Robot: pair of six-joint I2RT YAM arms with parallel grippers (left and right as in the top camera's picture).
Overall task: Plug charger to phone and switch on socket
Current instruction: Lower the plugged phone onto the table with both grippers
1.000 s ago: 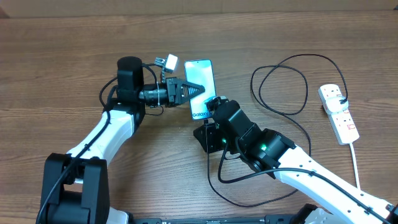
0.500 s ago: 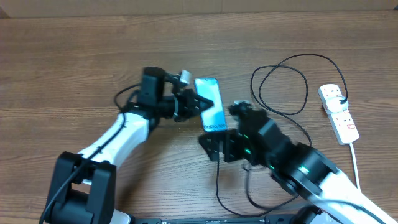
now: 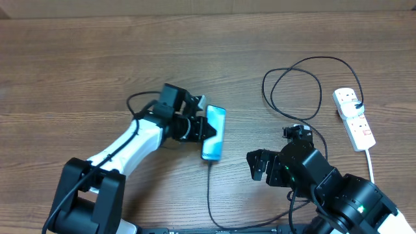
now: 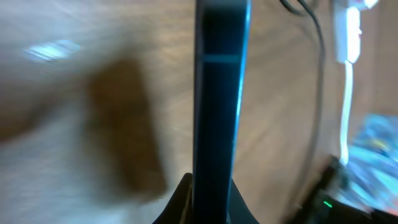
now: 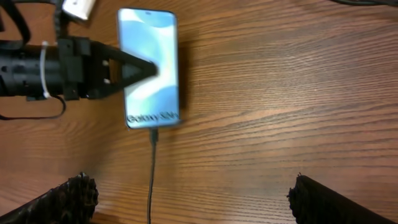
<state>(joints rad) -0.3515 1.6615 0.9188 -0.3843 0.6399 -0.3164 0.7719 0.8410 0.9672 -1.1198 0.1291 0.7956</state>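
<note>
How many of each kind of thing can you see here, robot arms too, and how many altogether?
phone: 1
black charger cable: 1
white power strip: 1
robot arms: 2
Total: 5

the table (image 3: pixel 78 58) was brown wood-grain with a low sheen. the phone (image 5: pixel 149 62) had a glossy glass screen and a smooth dark edge. the cable (image 5: pixel 151 168) looked matt black rubber, the socket (image 3: pixel 354 120) smooth white plastic. the left gripper (image 5: pixel 148 68) was matt black plastic; the right gripper (image 3: pixel 258 165) had rough-faced black fingers (image 5: pixel 69 199). the arm shells (image 3: pixel 123 146) were smooth white.
</note>
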